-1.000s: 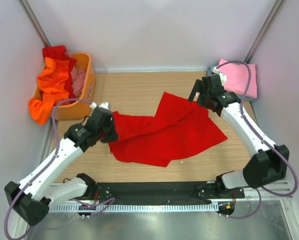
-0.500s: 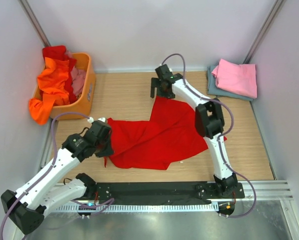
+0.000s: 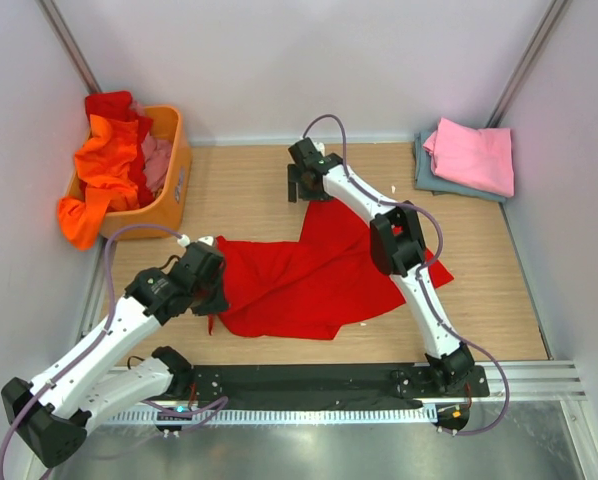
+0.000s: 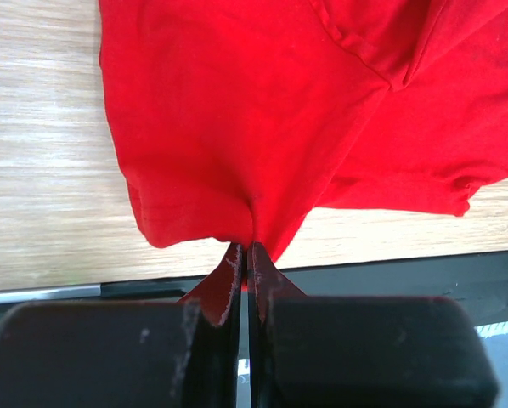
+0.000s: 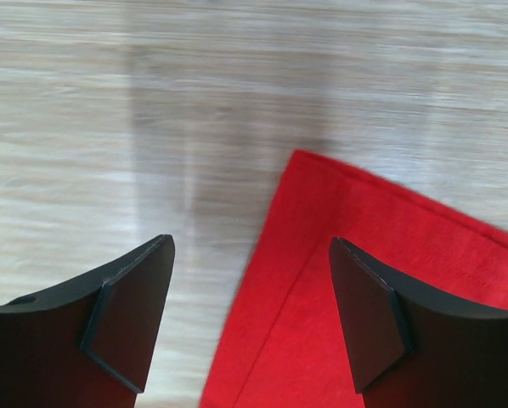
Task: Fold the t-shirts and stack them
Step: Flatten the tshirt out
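Swung from 2 to 12 o'clock, the right gripper (image 3: 301,186) is held wide above the red shirt (image 3: 314,270), gripped unfolded by the left gripper (image 4: 245,255). Two shirts (image 3: 471,155) are stacked; the basket (image 3: 175,170) is still filled.

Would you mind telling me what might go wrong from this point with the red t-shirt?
The right tool hangs open over the red t-shirt, whose far corner lies off-centre, nearer one finger; closing may catch only the hem or miss it. The left tool is shut on just a small pinch of the shirt's edge, so a pull might slip it free.
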`<state>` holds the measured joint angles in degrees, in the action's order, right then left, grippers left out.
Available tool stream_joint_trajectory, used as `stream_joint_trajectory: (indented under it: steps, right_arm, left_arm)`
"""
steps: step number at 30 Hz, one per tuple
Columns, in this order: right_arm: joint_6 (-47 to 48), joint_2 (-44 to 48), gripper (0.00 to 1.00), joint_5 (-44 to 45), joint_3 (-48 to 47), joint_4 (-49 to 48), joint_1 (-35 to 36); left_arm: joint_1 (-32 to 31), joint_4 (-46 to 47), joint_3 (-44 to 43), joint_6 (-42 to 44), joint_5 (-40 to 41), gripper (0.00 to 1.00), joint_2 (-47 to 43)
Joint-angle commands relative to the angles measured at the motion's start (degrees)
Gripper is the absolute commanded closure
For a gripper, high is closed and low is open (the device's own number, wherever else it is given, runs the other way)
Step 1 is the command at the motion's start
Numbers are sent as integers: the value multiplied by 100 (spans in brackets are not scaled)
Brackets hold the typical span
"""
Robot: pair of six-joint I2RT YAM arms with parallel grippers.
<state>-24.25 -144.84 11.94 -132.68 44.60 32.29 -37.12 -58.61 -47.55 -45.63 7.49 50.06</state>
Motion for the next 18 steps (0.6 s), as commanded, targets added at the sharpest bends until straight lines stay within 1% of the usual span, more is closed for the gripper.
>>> stream_joint_trajectory:
  steps: [1,4,5,6,8,9,11,12,13,14,17,18]
  right_arm:
    - [87,-150,21,414,-328,23,-56]
    - [140,-317,24,431,-530,14,-127]
    - [157,-352,28,388,-565,5,-162]
    - [175,-422,36,396,-609,14,-171]
    - [175,-467,48,388,-654,57,-188]
    - [175,-475,60,344,-619,58,-188]
    - [175,-441,72,247,-461,14,-188]
    - [166,-432,86,134,-391,-4,-188]
    - [158,-336,93,89,-199,-39,-180]
    - [149,-283,99,37,-75,-117,-188]
    - [149,173,98,44,461,-294,-188]
    - [157,340,98,80,776,-346,-188]
  left_arm:
    - [-41,7,-132,28,77,100,-93]
    - [-84,-1,-141,1,121,100,-102]
    - [-102,-10,-141,-8,130,100,-111]
    - [-111,-19,-141,-16,148,100,-102]
    - [-137,-28,-140,-25,183,100,-93]
    - [-137,-36,-141,-43,200,100,-85]
    - [-146,-37,-141,-52,218,100,-76]
    - [-137,-54,-149,-52,227,100,-67]
    - [-146,-63,-149,-60,244,100,-58]
    - [-137,-72,-158,-60,262,100,-67]
    - [-137,-81,-176,-104,367,100,-111]
    - [-137,-89,-193,-104,394,100,-172]
